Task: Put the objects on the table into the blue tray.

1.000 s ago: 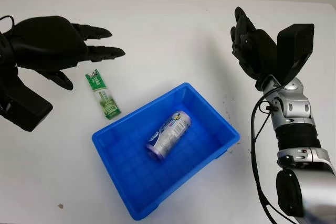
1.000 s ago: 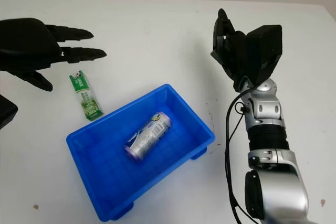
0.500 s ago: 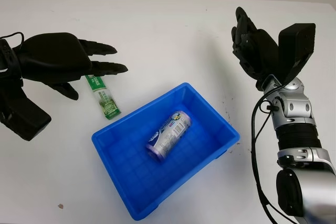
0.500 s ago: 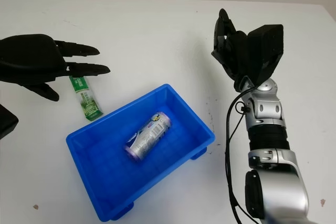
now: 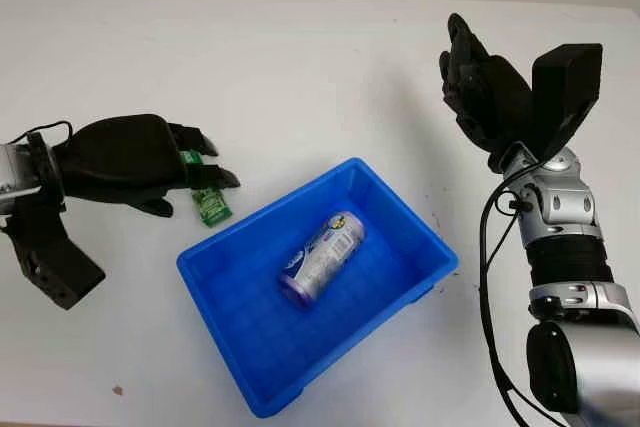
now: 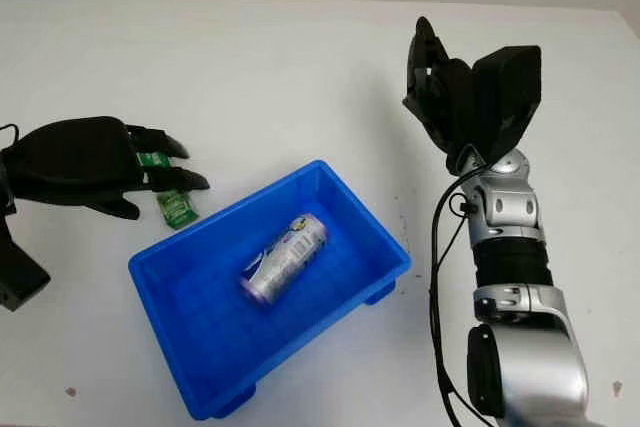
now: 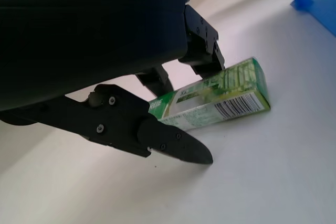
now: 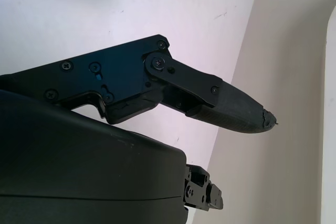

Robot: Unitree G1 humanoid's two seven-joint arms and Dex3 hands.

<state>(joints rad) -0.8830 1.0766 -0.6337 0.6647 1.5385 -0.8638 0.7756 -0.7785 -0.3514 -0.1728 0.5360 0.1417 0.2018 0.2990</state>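
Green packet (image 5: 207,201): flat on the white table (image 5: 300,57), just left of the blue tray (image 5: 240,377). Left hand (image 5: 135,160) over it, fingers curling around, grip apparently not closed. Can (image 5: 321,257): lying in tray. Right hand (image 5: 487,97): open, raised far right, clear of work.

Bright, even light (soft shadows), sharp head views.
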